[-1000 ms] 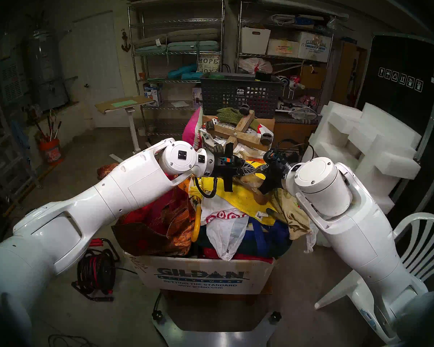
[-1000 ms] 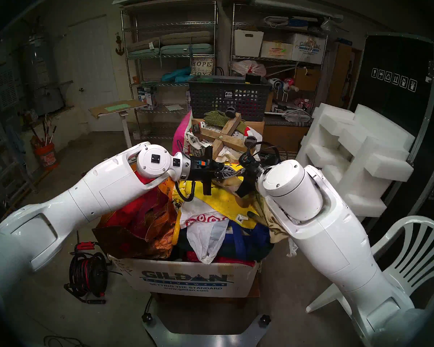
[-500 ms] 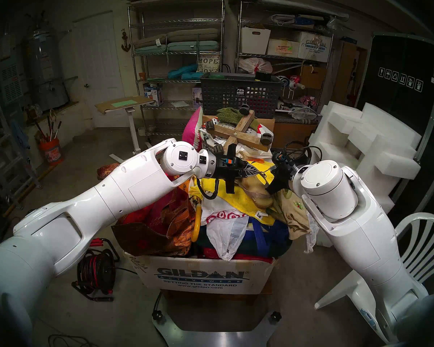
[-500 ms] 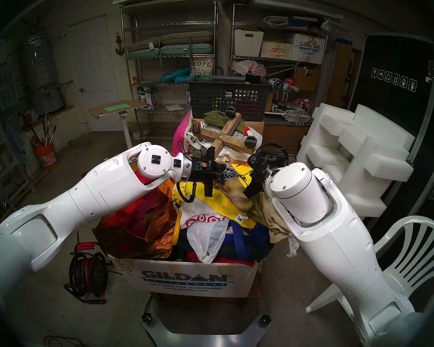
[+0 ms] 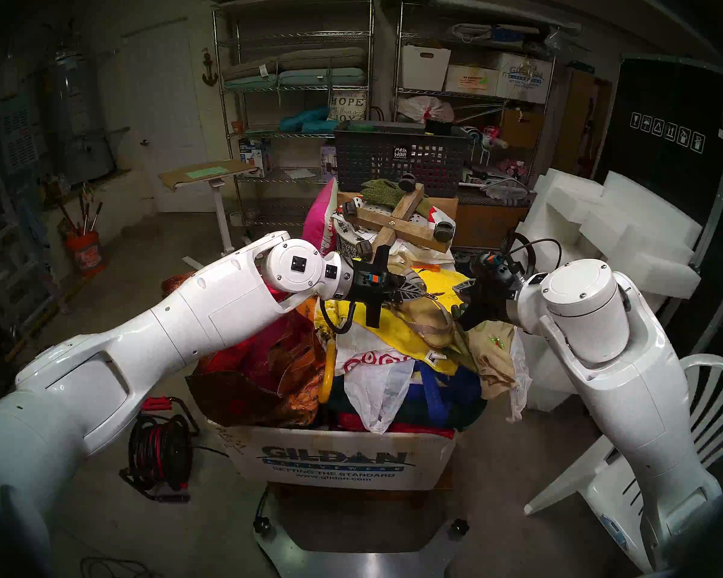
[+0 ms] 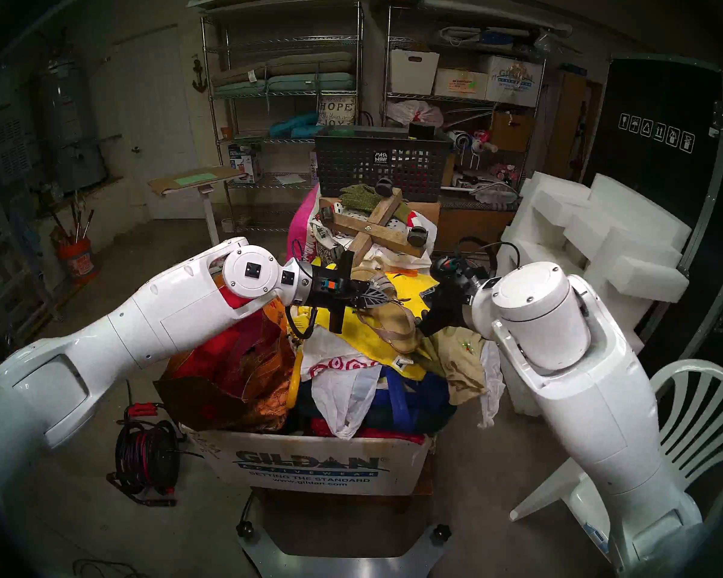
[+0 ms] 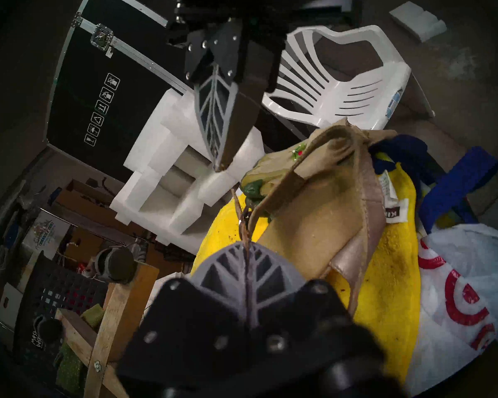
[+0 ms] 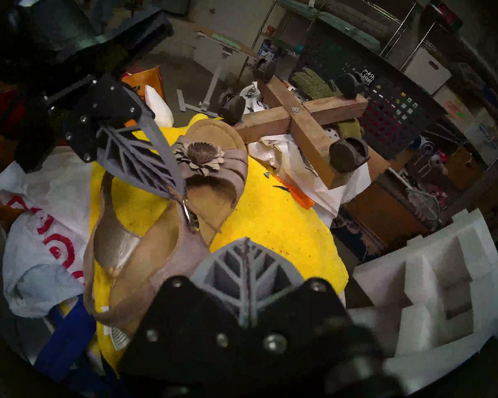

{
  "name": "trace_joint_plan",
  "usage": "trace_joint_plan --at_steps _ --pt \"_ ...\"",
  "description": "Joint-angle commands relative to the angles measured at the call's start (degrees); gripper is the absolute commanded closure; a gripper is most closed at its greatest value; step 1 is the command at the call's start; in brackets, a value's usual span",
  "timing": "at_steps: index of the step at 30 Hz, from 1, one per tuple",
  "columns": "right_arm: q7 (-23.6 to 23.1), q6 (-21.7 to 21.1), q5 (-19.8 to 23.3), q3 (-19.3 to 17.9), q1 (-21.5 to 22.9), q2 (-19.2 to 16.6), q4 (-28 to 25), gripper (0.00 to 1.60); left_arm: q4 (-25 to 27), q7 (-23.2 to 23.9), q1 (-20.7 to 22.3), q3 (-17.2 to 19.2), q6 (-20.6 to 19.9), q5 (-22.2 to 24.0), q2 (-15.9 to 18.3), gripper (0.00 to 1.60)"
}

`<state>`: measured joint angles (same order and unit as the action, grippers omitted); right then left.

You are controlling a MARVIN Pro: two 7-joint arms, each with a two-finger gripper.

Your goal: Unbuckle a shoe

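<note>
Left wrist view gives us the grip most plainly. The left fingers (image 7: 246, 245) are closed on the sandal's (image 7: 314, 230) thin ankle strap (image 7: 240, 213), which runs on past their tips. The sandal's heel end hangs just beyond them over a yellow towel (image 7: 385, 259). A tan glove (image 7: 322, 147) with a green fingertip lies against the heel.

From the head we see the sandal (image 5: 426, 322) between the two sets of fingers, on top of the heap in the cardboard box (image 5: 339, 464). The left fingers (image 5: 414, 291) are at its upper edge and the right fingers (image 5: 462, 287) are a little apart from it.

The right wrist view adds what the others hide. The small metal buckle (image 8: 188, 212) dangles just beneath the tips of the left fingers (image 8: 173, 187), and the flower ornament (image 8: 199, 156) sits over the toe, beyond them. The right fingers (image 8: 246, 242) are pressed together, and we see nothing clearly held between them. The buckle is near their tips but not touching.

We judge that we are at the step of freeing the strap from the buckle. We cannot tell whether the strap's end is out of the frame yet. If it is not, the next move needs the right fingers to open, pinch the loose end beside the buckle and draw it back while the left fingers hold the strap steady.
</note>
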<state>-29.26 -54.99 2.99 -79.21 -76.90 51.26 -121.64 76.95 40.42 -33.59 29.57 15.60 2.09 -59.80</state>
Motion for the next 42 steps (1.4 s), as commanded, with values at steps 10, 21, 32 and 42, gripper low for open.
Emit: trace_joint_plan --at_steps 10,21,32,42 --pt "-8.6 2.9 8.6 -3.7 1.9 2.5 3.4 1.15 -2.7 -1.0 2.2 1.7 9.9 -1.0 -0.8 1.6" --pt "-12.4 1.8 14.7 -7.0 3.8 6.2 8.3 0.82 -3.8 -0.3 2.4 0.9 14.9 -2.3 -1.2 1.6" --pt "-16.0 1.2 18.1 -8.5 4.1 6.8 12.3 0.27 -4.5 -5.4 2.4 0.3 18.8 -12.8 -0.8 1.6" --pt "-17.4 0.8 18.5 -7.3 4.7 7.8 14.2 0.32 -5.8 -10.0 2.0 1.2 22.3 -17.3 -1.0 1.6"
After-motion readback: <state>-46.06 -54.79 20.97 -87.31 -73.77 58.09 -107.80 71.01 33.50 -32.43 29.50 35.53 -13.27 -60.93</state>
